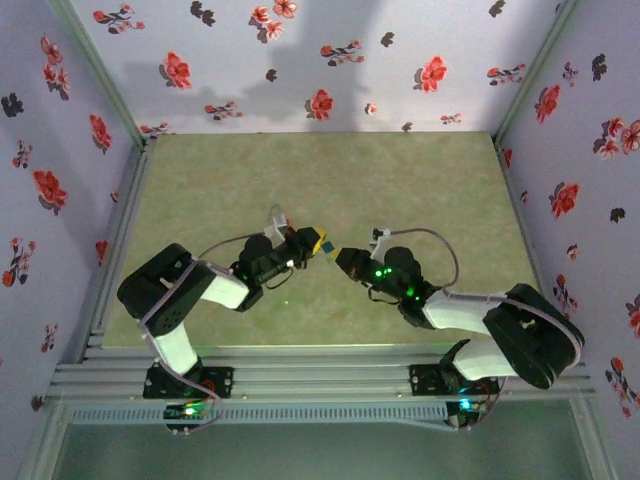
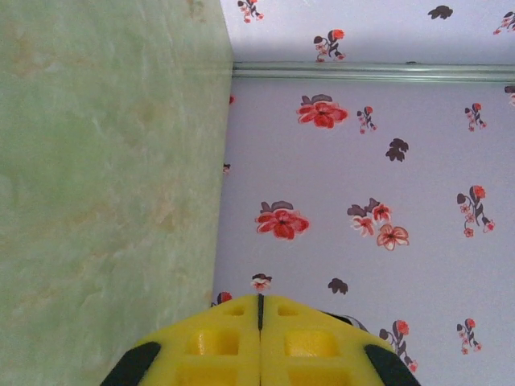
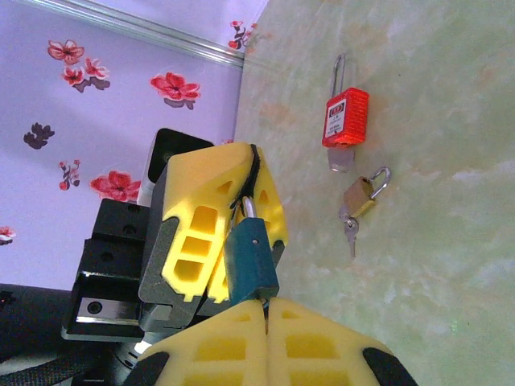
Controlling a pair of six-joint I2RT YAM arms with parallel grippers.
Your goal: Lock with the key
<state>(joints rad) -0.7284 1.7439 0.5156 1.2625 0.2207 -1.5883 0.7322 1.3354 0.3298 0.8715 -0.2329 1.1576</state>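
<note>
Three padlocks show in your right wrist view. The teal padlock (image 3: 251,261) is off the counter (image 3: 434,265), held up between the two tools. Its shackle runs up between the yellow fingers of the left tool (image 3: 248,173), which is clamped on it. Those fingers (image 2: 225,342) meet along a thin dark seam in the left wrist view, with the flowered wall (image 2: 362,161) beyond them.

Your right tool (image 3: 265,310) sits at 6 o'clock from the teal padlock, its tips touching the underside of the body. Its fingers are pressed together. Whatever they pinch, perhaps a key, is hidden from you.

From the teal padlock, a red padlock (image 3: 346,119) lies flat on the counter at about 1 o'clock. A small brass padlock (image 3: 360,195) lies at about 2 o'clock, with keys (image 3: 350,233) hanging off it. Both are well apart from the tools.

From above, the left tool (image 1: 316,242) and right tool (image 1: 345,258) meet tip to tip over the middle of the counter (image 1: 330,170). The left one reaches in from 9 o'clock and the right one from 4 o'clock. A speck of blue (image 1: 325,247) shows between them.
</note>
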